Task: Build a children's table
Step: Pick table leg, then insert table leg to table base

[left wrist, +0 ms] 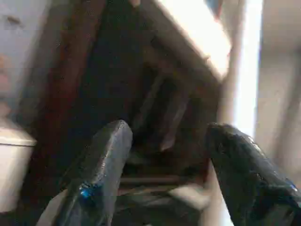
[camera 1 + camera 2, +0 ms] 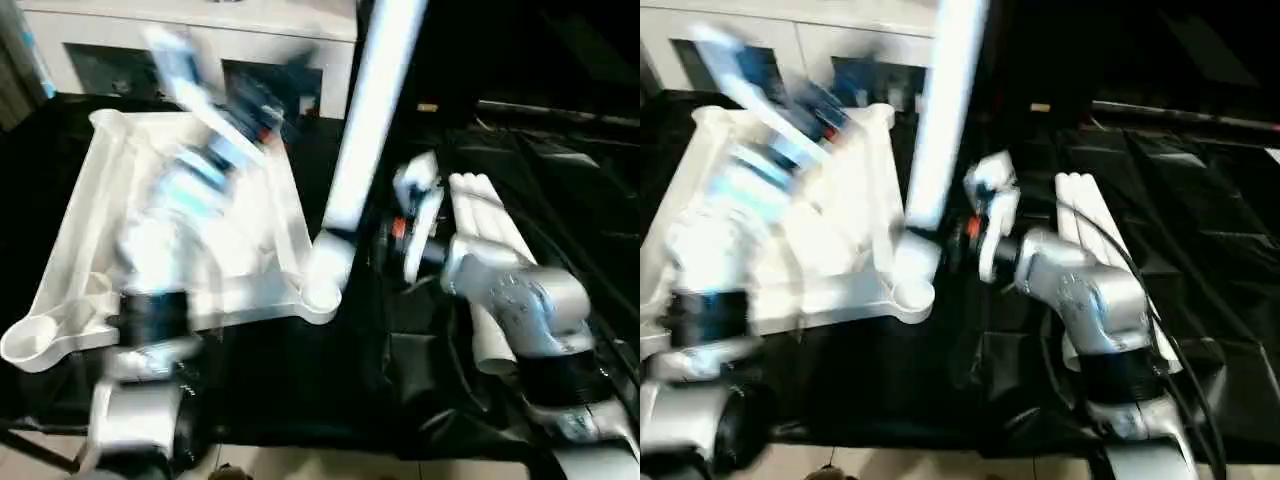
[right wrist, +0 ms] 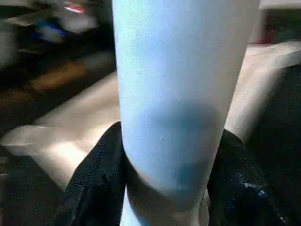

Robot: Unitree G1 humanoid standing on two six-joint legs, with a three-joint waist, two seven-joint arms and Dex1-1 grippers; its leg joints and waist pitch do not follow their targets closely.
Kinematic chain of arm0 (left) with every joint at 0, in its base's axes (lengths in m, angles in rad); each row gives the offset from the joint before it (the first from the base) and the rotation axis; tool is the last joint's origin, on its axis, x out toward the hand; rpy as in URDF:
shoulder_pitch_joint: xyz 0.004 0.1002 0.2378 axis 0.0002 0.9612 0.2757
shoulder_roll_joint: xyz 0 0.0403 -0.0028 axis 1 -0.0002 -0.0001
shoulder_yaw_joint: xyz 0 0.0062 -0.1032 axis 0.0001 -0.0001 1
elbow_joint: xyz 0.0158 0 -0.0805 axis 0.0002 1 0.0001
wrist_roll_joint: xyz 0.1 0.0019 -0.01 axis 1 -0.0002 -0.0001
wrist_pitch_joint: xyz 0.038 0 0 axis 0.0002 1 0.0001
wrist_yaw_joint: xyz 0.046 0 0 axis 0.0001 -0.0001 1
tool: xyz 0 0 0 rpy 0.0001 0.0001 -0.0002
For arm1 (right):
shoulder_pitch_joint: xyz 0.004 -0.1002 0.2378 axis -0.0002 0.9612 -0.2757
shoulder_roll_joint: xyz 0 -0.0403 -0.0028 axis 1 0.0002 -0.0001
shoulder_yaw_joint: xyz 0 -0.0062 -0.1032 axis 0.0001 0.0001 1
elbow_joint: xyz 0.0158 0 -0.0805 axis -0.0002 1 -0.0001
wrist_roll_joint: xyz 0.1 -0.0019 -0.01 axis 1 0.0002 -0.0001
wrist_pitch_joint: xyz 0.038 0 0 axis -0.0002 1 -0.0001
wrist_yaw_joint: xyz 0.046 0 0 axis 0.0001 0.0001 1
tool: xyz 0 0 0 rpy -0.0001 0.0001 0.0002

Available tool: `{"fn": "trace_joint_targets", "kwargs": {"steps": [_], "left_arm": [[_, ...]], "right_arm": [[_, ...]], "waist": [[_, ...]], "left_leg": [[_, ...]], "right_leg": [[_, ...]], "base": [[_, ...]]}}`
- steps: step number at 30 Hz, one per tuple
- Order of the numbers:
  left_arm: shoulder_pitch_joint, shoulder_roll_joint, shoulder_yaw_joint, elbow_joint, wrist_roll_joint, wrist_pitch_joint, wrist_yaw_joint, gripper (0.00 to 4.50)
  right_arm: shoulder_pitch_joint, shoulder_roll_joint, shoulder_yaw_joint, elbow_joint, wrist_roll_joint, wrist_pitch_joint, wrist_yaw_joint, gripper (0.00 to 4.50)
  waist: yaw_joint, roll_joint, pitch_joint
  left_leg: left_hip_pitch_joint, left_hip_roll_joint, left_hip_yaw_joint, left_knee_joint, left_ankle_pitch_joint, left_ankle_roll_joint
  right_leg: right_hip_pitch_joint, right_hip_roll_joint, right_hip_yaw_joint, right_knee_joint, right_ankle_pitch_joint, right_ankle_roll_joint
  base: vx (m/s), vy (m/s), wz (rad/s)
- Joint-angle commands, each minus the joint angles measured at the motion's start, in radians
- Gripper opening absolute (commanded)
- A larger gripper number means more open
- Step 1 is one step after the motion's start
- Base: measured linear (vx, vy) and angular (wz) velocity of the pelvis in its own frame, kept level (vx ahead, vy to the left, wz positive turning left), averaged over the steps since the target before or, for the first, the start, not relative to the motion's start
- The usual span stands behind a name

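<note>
A long white tapered plastic tube leg (image 2: 372, 110) is held nearly upright close to the near right corner of the white rimmed rectangular plastic table top (image 2: 280, 215), which lies underside up on the black-covered work table (image 2: 300, 385). The leg's foot is by the round corner socket (image 2: 322, 290) there, and its long axis rises from the foot toward the top of the head views, leaning slightly to the robot's right. The right gripper (image 3: 164, 183) is clamped around this leg low down, one black finger (image 3: 96, 181) on each side of the tube, so the right arm is plainly the one holding the leg; a push would run straight down the tube's length into the socket (whether the leg already sits in it, and how deep, cannot be told). The left gripper (image 1: 167, 165) is raised high and points outward and upward with its two black fingers (image 1: 106, 162) spread and nothing between them, held over the table top on the robot's left, the held leg passing along one edge of its wrist view. Three more white tube legs (image 2: 485, 225) lie side by side on the black cover at the robot's right, just beyond the right forearm, their long axes running away from the robot. No brand, label or legible writing can be made out on any part.
</note>
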Motion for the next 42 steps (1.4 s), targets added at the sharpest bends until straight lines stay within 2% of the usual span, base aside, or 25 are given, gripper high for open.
{"fn": "trace_joint_targets", "kwargs": {"steps": [1,2,3,5,6,7,9,11,12,13,16,21,26,36,38,42], "left_arm": [[0.079,0.096,-0.184,-0.015,0.178,-0.068,-0.152,3.04],[0.08,0.098,-0.186,-0.015,0.181,-0.07,-0.154,3.04],[0.165,0.206,-0.317,-0.022,0.28,-0.121,-0.292,3.04],[0.234,0.277,-0.411,-0.006,0.361,-0.18,-0.361,3.04],[0.24,0.282,-0.417,-0.004,0.364,-0.183,-0.367,3.04],[0.254,0.292,-0.429,0.0,0.368,-0.185,-0.382,3.04],[0.277,0.304,-0.452,0.018,0.381,-0.188,-0.39,3.04],[0.297,0.315,-0.473,0.049,0.393,-0.193,-0.384,3.04],[0.3,0.318,-0.479,0.057,0.397,-0.193,-0.386,3.04],[0.306,0.323,-0.488,0.069,0.412,-0.203,-0.39,3.04],[0.317,0.344,-0.523,0.098,0.457,-0.234,-0.425,3.04],[0.311,0.357,-0.548,0.148,0.52,-0.267,-0.428,3.04],[0.305,0.368,-0.555,0.171,0.536,-0.28,-0.425,2.55],[0.311,0.377,-0.551,0.208,0.552,-0.295,-0.468,1.82],[0.304,0.374,-0.55,0.226,0.546,-0.293,-0.483,1.51],[0.29,0.367,-0.543,0.253,0.542,-0.299,-0.5,1.32]], "right_arm": [[-0.005,0.0,0.025,0.029,-0.066,-0.045,-0.047,1.88],[-0.005,0.0,0.025,0.029,-0.067,-0.045,-0.048,1.88],[0.016,0.006,0.037,0.037,-0.091,-0.091,-0.051,1.88],[0.047,-0.005,0.066,0.038,-0.131,-0.118,-0.065,1.88],[0.05,-0.007,0.069,0.039,-0.135,-0.12,-0.068,1.88],[0.057,-0.011,0.075,0.04,-0.143,-0.122,-0.072,1.88],[0.069,-0.005,0.064,0.039,-0.131,-0.108,-0.081,1.88],[0.085,0.002,0.054,0.034,-0.13,-0.111,-0.086,1.88],[0.088,0.004,0.052,0.032,-0.129,-0.11,-0.086,1.88],[0.094,0.006,0.051,0.029,-0.131,-0.114,-0.086,1.88],[0.112,0.01,0.05,0.01,-0.132,-0.113,-0.085,1.88],[0.13,0.007,0.057,-0.009,-0.134,-0.116,-0.082,1.88],[0.13,0.007,0.058,-0.012,-0.135,-0.115,-0.076,1.88],[0.137,0.011,0.067,-0.024,-0.138,-0.108,-0.068,1.88],[0.136,0.012,0.067,-0.024,-0.138,-0.108,-0.066,1.88],[0.135,0.009,0.064,-0.025,-0.137,-0.107,-0.061,1.88]], "waist": [[0.002,-0.003,-0.073],[0.005,0.0,-0.074],[0.007,0.013,-0.075],[0.003,0.018,-0.073],[0.003,0.018,-0.073],[0.005,0.018,-0.077],[0.006,0.016,-0.075],[0.005,0.017,-0.07],[0.005,0.017,-0.07],[0.001,0.017,-0.067],[-0.001,0.021,-0.067],[-0.004,0.024,-0.069],[-0.002,0.024,-0.071],[-0.002,0.027,-0.069],[-0.001,0.03,-0.07],[-0.002,0.031,-0.07]], "left_leg": [[0.006,-0.015,0.029,-0.069,-0.049,-0.034],[0.006,-0.015,0.026,-0.069,-0.036,-0.031],[0.011,-0.014,0.025,-0.07,-0.038,-0.034],[0.013,-0.012,0.029,-0.072,-0.063,-0.045],[0.013,-0.012,0.029,-0.072,-0.063,-0.045],[0.013,-0.014,0.03,-0.07,-0.043,-0.055],[0.011,-0.016,0.03,-0.072,-0.06,-0.058],[0.01,-0.015,0.03,-0.076,-0.124,-0.062],[0.01,-0.015,0.03,-0.076,-0.124,-0.062],[0.011,-0.013,0.03,-0.079,-0.168,-0.067],[0.014,-0.011,0.028,-0.081,-0.192,-0.068],[0.014,-0.01,0.027,-0.08,-0.185,-0.067],[0.014,-0.012,0.028,-0.077,-0.161,-0.062],[0.015,-0.011,0.027,-0.079,-0.186,-0.065],[0.016,-0.011,0.027,-0.079,-0.187,-0.066],[0.016,-0.012,0.027,-0.078,-0.19,-0.066]], "right_leg": [[0.057,-0.021,0.01,-0.057,-0.038,-0.15],[0.056,-0.024,0.01,-0.056,-0.032,-0.146],[0.05,-0.023,0.009,-0.054,-0.023,-0.147],[0.046,-0.021,0.011,-0.052,-0.008,-0.148],[0.046,-0.021,0.011,-0.052,-0.008,-0.148],[0.049,-0.018,0.011,-0.047,0.049,-0.163],[0.051,-0.018,0.011,-0.046,0.07,-0.182],[0.052,-0.022,0.012,-0.051,-0.001,-0.185],[0.052,-0.022,0.012,-0.051,-0.001,-0.185],[0.049,-0.024,0.013,-0.057,-0.075,-0.178],[0.045,-0.025,0.015,-0.062,-0.121,-0.167],[0.045,-0.023,0.014,-0.059,-0.085,-0.178],[0.047,-0.022,0.014,-0.053,-0.03,-0.198],[0.046,-0.023,0.014,-0.054,-0.056,-0.201],[0.045,-0.023,0.014,-0.054,-0.054,-0.202],[0.045,-0.023,0.014,-0.054,-0.051,-0.206]], "base": [[0.0,0.0,0.0],[0.0,0.0,0.0],[0.0,0.0,0.0],[0.0,0.0,0.0],[0.0,0.0,0.0],[0.0,0.0,0.0],[0.0,0.0,0.0],[0.0,0.0,0.0],[0.0,0.0,0.0],[0.0,0.0,0.0],[0.0,0.0,0.0],[0.0,0.0,0.0],[0.0,0.0,0.0],[0.0,0.0,0.0],[0.0,0.0,0.0],[0.0,0.0,0.0]]}}
